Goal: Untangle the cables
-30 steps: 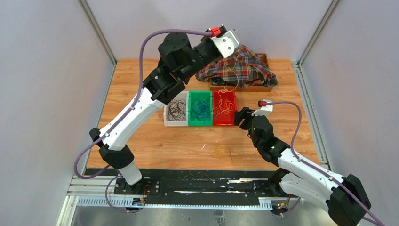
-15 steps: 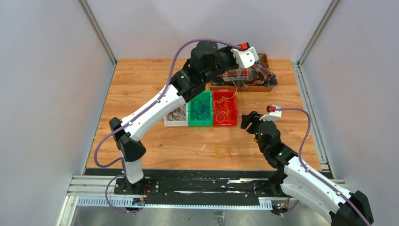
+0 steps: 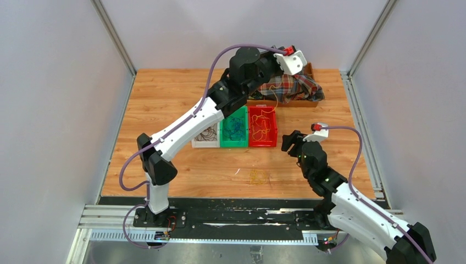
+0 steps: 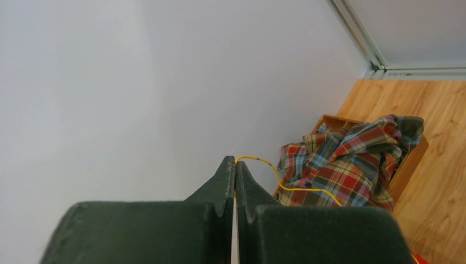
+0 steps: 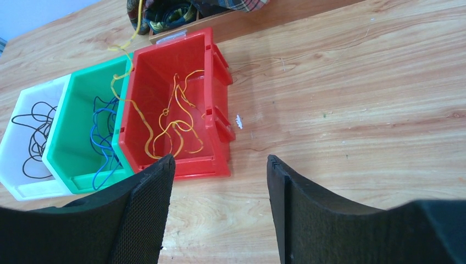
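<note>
My left gripper (image 4: 235, 161) is shut on the end of a yellow cable (image 4: 299, 190). It is raised over the plaid cloth (image 3: 294, 88) at the back of the table. The yellow cable (image 5: 127, 52) hangs down past the cloth and into the red bin (image 5: 220, 118), where more yellow cables (image 5: 178, 124) lie. Blue cables (image 5: 101, 146) fill the green bin (image 3: 234, 144). Dark cables (image 5: 33, 137) lie in the white bin (image 3: 194, 140). My right gripper (image 5: 220, 160) is open and empty, low over the bare wood just right of the red bin.
A loose yellow coil (image 3: 257, 176) lies on the wood near the front. The plaid cloth (image 4: 351, 165) covers a wooden tray (image 3: 286, 102) at the back right. Grey walls with metal posts enclose the table on three sides.
My left arm has moved a little right and down, still above the plaid cloth, pulling the yellow cable along. The right arm shifted slightly right, then held still.
</note>
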